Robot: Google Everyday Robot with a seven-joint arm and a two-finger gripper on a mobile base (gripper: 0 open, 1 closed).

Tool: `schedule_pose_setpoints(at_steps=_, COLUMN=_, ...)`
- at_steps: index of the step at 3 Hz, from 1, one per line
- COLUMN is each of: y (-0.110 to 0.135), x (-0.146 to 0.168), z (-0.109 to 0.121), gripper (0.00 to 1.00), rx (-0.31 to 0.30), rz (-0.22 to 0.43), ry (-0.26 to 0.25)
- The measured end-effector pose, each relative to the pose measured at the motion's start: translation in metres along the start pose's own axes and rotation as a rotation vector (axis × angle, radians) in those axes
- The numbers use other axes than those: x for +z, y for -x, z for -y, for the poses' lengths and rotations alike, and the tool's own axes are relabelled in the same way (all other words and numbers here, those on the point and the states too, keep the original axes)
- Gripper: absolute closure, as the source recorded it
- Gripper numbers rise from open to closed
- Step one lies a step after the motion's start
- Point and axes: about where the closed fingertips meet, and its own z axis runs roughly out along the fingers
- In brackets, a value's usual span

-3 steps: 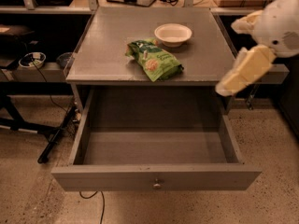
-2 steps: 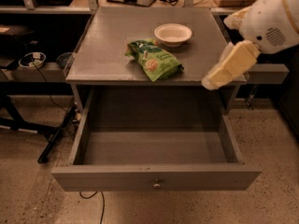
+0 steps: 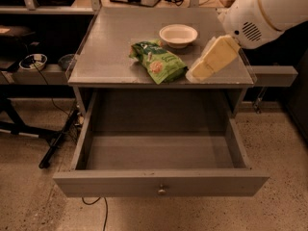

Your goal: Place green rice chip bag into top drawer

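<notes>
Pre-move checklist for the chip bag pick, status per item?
1. Top drawer open: ok, pulled out.
2. Room in the drawer: ok, nothing visible inside.
3. Green rice chip bag accessible: ok, lying uncovered on the tabletop.
4. Gripper positioned: not yet, still high over the tabletop to the image-right of the bag.
5. Gripper touching the bag: cannot tell.
6. Bag secured: not ok, it lies on the tabletop, not lifted.
7. White bowl out of the way: ok, behind the bag, off the path to the drawer.
</notes>
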Motion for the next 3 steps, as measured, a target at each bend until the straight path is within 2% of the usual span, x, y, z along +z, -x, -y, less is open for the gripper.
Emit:
schedule_pose_setpoints(at_steps=1, y=0.005, x=0.008, z=0.002, gripper=0.00, rx=0.000, rz=0.052, ry=-0.010)
schedule_pose_setpoints(at_steps=2, y=0.022, x=0.045, z=0.022, gripper=0.00, rx=0.010, rz=0.120, ry=0.004)
schedule_pose_setpoints(at_steps=3, y=0.033, x=0.067, z=0.035, gripper=0.00, rx=0.010, rz=0.144, ry=0.005)
